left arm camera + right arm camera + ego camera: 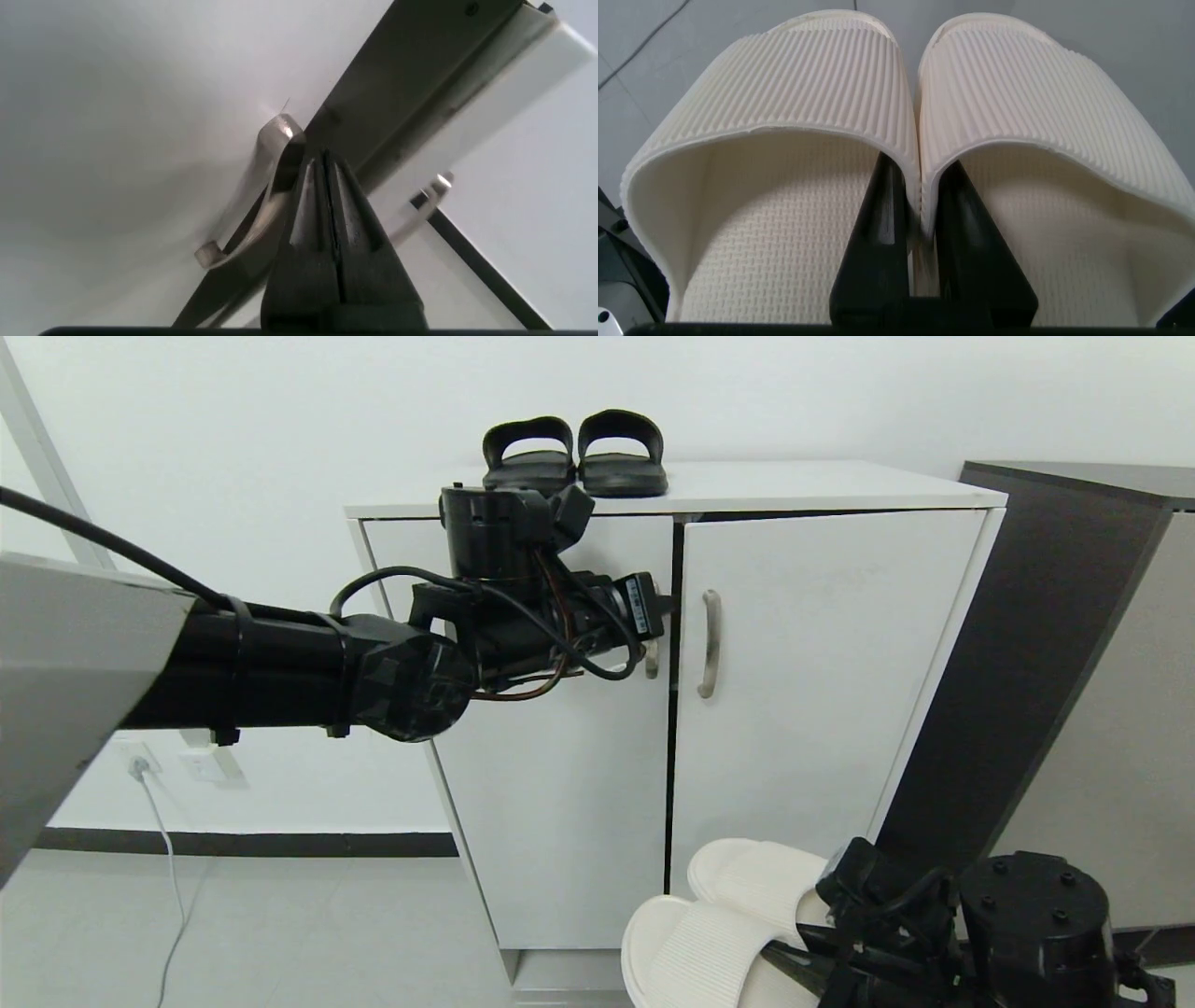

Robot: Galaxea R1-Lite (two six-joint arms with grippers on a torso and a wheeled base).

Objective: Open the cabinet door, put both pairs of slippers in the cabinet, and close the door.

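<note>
The white cabinet (560, 784) has two doors, the right one slightly ajar, with a thin dark seam between them. Its left-door handle (266, 191) and right-door handle (710, 644) are metal bars. My left gripper (661, 607) is at the seam beside the left handle, with its fingertips (325, 182) pressed together and nothing between them. A pair of black slippers (576, 453) stands on the cabinet top. The white ribbed slippers (709, 924) hang low in front of the cabinet. My right gripper (920, 219) is shut on their two inner walls, holding them side by side.
A dark grey cabinet (1027, 663) stands right beside the white one. On the left, a wall socket (138, 767) has a cable (173, 877) running down to the grey floor. A white wall is behind.
</note>
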